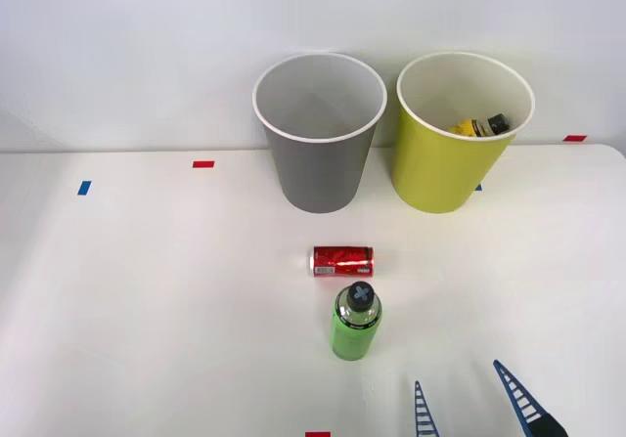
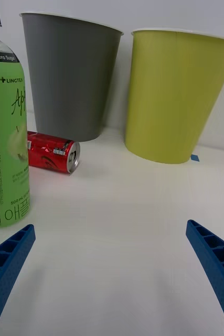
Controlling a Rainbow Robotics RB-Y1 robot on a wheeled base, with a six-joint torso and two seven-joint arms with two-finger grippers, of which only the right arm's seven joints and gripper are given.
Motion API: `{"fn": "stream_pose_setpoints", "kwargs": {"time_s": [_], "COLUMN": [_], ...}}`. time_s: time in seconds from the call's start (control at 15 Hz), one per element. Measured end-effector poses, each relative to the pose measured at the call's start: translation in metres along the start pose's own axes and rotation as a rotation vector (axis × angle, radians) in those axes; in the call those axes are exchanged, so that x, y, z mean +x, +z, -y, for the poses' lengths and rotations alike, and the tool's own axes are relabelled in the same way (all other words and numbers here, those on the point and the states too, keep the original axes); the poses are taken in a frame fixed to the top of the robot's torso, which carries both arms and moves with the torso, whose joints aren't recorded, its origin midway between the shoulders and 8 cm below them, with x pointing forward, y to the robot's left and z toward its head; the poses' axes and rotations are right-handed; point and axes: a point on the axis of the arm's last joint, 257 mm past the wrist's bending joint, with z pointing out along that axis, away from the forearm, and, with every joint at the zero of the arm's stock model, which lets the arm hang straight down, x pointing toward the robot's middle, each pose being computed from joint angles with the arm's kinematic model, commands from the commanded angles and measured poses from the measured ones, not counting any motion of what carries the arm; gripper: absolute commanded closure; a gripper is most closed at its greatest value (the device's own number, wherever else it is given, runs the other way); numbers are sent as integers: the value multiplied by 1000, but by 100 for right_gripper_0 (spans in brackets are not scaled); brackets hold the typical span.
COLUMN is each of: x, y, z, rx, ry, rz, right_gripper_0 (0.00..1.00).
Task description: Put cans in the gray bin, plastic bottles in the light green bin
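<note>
A small red can (image 1: 341,260) (image 2: 53,152) lies on its side on the white table, in front of the gray bin (image 1: 320,132) (image 2: 70,76). Just nearer than the can, a plastic bottle with a bright green label (image 1: 356,323) (image 2: 4,136) stands upright. The light green bin (image 1: 456,134) (image 2: 176,94) stands to the right of the gray one and holds a yellow-labelled bottle (image 1: 481,126) with a dark cap. My right gripper (image 1: 468,400) (image 2: 109,268) is open near the table's front edge, to the right of the green bottle and holding nothing.
Small red tape marks (image 1: 203,164) and a blue tape mark (image 1: 84,188) lie on the table (image 1: 147,310). Another red mark (image 1: 318,434) sits at the front edge. A pale wall rises right behind the bins.
</note>
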Motion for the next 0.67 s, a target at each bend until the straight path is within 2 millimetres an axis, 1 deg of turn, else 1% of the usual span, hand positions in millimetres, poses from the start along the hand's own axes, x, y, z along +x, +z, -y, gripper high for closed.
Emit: {"fn": "stream_pose_setpoints", "kwargs": {"time_s": [0.67], "x": [0], "y": [0], "z": [0], "rx": [0], "ry": [0], "rz": [0], "right_gripper_0": [0]}}
